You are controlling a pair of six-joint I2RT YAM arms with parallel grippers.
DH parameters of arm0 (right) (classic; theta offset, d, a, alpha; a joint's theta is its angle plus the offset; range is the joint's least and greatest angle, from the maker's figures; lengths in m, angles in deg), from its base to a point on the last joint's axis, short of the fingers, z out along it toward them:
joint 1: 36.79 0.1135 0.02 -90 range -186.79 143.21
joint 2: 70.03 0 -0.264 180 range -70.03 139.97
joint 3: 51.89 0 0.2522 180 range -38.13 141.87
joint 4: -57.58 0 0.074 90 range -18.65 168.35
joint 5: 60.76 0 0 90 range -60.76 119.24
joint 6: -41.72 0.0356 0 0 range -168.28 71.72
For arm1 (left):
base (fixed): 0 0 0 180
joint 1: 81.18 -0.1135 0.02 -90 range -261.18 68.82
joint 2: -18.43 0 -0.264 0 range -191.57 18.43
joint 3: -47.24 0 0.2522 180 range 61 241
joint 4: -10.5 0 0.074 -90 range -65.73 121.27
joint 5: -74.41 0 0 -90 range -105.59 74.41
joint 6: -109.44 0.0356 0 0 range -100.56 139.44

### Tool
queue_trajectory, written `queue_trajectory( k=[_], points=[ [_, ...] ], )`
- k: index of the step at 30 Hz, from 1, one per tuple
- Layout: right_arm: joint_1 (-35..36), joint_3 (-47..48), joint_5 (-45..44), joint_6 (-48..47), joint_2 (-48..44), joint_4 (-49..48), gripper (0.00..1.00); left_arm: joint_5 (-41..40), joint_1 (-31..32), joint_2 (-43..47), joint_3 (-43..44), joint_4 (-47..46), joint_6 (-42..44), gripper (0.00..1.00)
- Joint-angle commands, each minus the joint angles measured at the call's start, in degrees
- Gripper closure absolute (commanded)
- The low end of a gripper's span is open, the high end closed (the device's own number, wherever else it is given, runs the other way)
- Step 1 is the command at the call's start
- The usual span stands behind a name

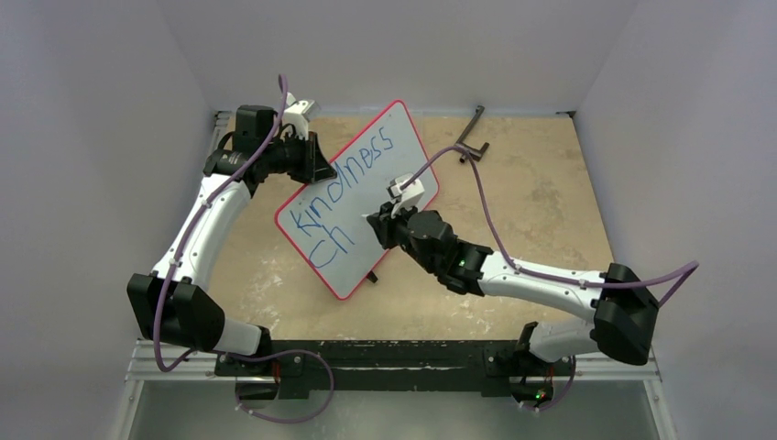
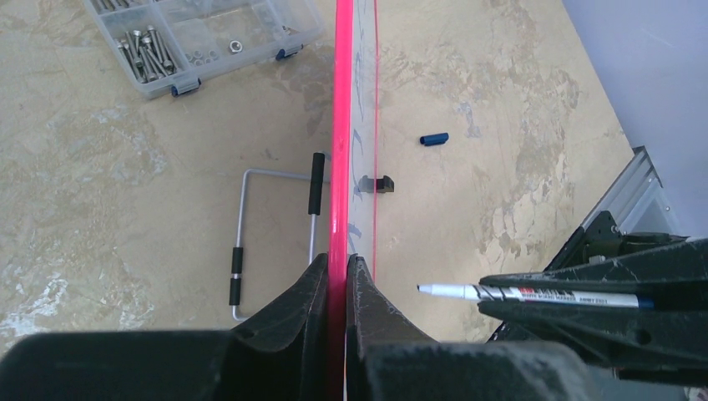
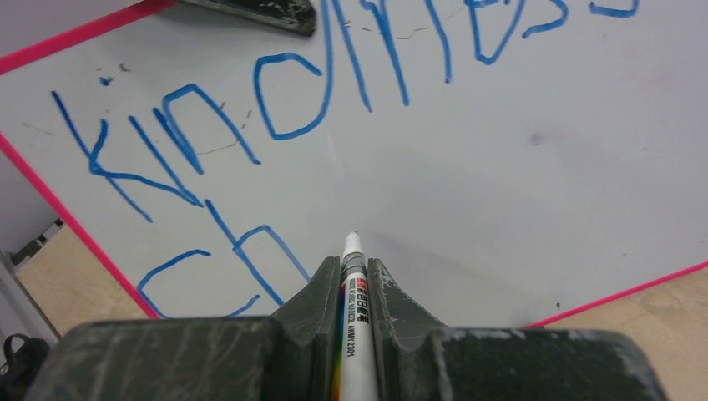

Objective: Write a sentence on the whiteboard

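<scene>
Nearest us, the right gripper point(image 3: 355, 271) is clamped narrow on the marker point(image 3: 354, 334), whose bare tip pokes out ahead of the fingers. In the right wrist view that tip stands just off the board point(image 1: 353, 266), to the right of the "ch" on the second line. The left gripper point(image 2: 341, 266) pinches the board's red rim at its far left edge. It holds the board tilted up from the worktop point(image 1: 541, 202), face toward the marker.

We judge the step in hand to be the next letter of the second word, so the sentence point(image 1: 344, 179) is only partly written. To do it well, we bring the tip on squarely and press lightly, since the board hangs on a single rim pinch and could swing or flex. We start close beside the "h" and match the slant and size of the line above. We also save room, because the line runs toward the board's upper right edge.

We count two arms, two grippers, one marker, one board, one finished word and two letters of the next. On the board's edge we see one black clip point(image 2: 381, 184). Farther off lie one blue cap point(image 2: 433, 139), one wire stand point(image 2: 236, 276), one clear box of screws point(image 2: 209, 42), and, at the far edge, one black bracket point(image 1: 474, 133).
</scene>
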Motion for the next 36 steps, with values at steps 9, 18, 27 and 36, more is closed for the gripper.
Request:
queue_trajectory(
  k=[9, 18, 27, 36],
  points=[
    [-6.5, -5.8, 11.6, 4.2, -4.6, -9.3, 1.00, -0.9, 0.8, 1.0, -0.4, 2.5, 1.4, 1.00],
    [-8.3, -7.2, 12.9, 5.6, -5.0, -10.7, 1.00, -0.6, 0.8, 1.1, -0.4, 2.4, 1.2, 1.00],
    [-9.2, -10.8, 14.5, 4.4, -5.7, -17.2, 1.00, -0.6, 0.8, 1.0, -0.5, 2.5, 1.3, 1.00],
    [-9.2, -10.5, 17.9, 2.7, -3.3, -19.9, 1.00, -0.9, 0.8, 1.1, -0.5, 2.5, 1.4, 1.00]
  ],
)
